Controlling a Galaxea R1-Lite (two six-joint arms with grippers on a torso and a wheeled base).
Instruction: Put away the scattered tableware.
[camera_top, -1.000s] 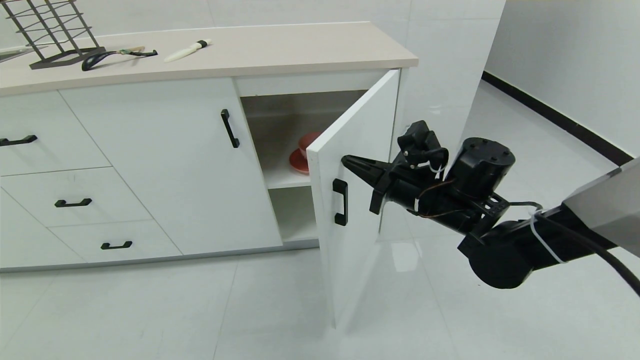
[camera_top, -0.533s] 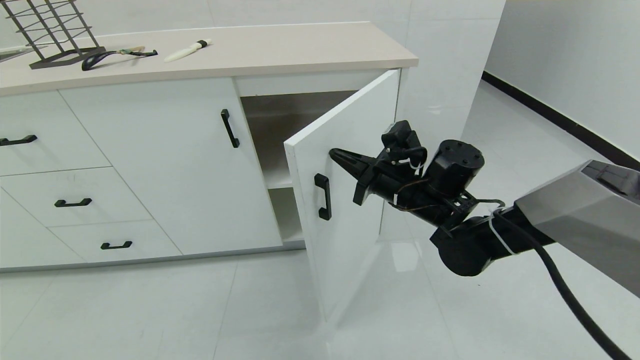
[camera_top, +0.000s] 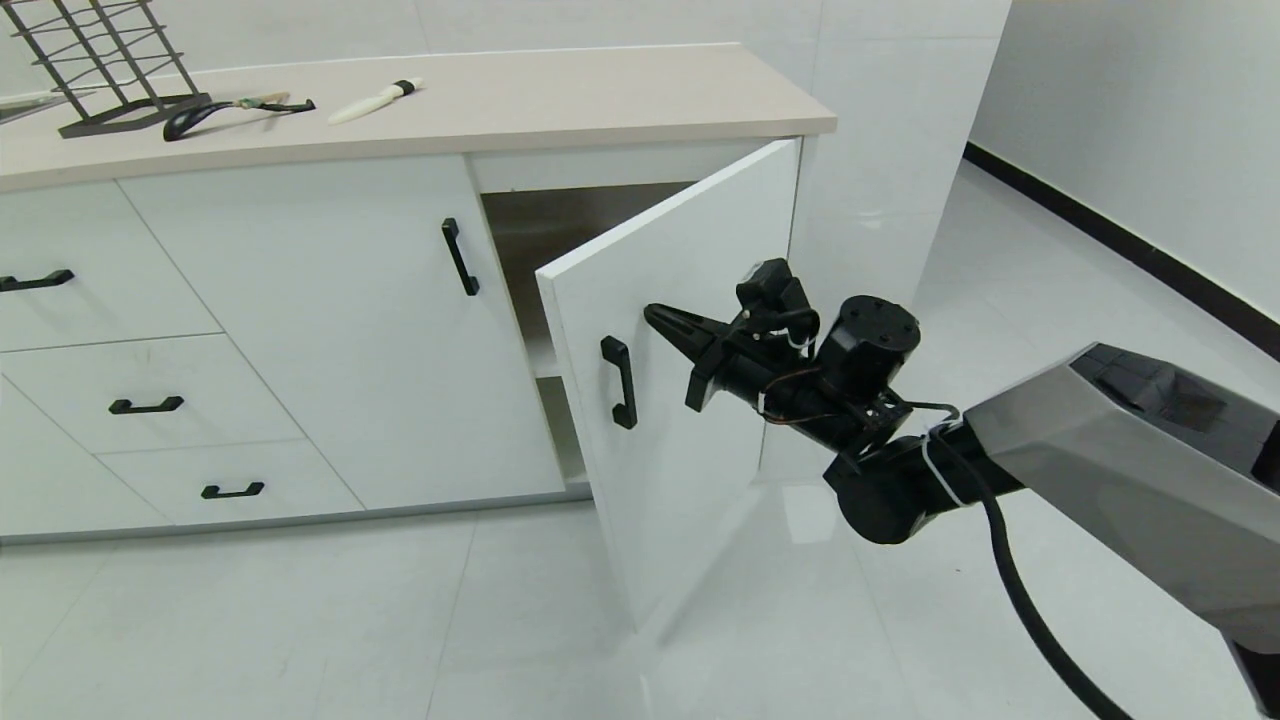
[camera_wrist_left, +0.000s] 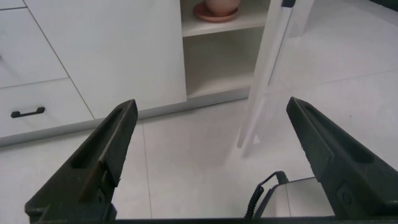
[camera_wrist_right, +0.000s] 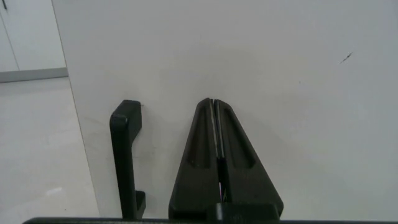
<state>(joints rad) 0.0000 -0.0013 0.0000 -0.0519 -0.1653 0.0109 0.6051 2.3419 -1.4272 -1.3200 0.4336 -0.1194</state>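
While the right gripper (camera_top: 662, 318), fingers pressed together, rests its tip on the cabinet door (camera_top: 700, 250) just right of the handle (camera_top: 621, 382) | left gripper (camera_wrist_left: 211, 106) spread wide, holding nothing | pink cup and saucer (camera_wrist_left: 216, 7) on the shelf (camera_wrist_left: 249, 22) inside, probably brittle | door looks rigid and light-swinging; push flat near the handle edge

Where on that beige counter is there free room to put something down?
The beige countertop is bare from the white-handled utensil to its right corner. Its left end is crowded: black wire rack, black-handled utensil. The half-shut white cupboard door, with the right tool at it, narrows the way to the shelf holding a pink cup.
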